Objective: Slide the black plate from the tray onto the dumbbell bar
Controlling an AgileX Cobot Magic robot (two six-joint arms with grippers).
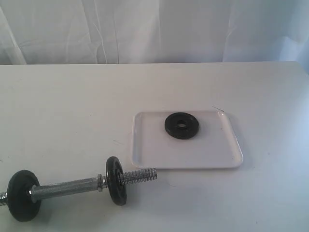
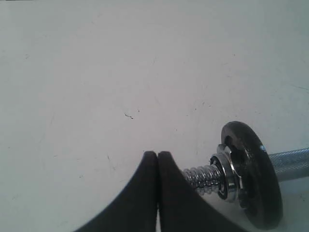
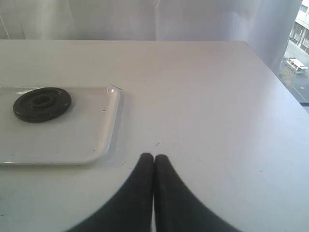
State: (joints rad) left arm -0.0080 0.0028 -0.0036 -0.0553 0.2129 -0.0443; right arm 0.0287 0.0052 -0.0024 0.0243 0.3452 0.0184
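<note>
A black plate [image 1: 181, 125] [image 3: 42, 103] lies flat in the far part of the white tray [image 1: 193, 154] [image 3: 91, 140]. The chrome dumbbell bar [image 1: 72, 185] [image 2: 203, 176] lies on the table at the front left, a black disc [image 1: 116, 180] [image 2: 253, 176] standing on it behind a nut and another disc [image 1: 23, 194] at its left end. My left gripper [image 2: 157, 153] is shut and empty, well above the table. My right gripper [image 3: 153, 156] is shut and empty, over bare table beside the tray's corner. Neither gripper shows in the exterior view.
The white table [image 1: 72, 106] runs back to a pale curtain [image 1: 154, 29]. Its right edge [image 3: 285, 92] drops off near a window in the right wrist view.
</note>
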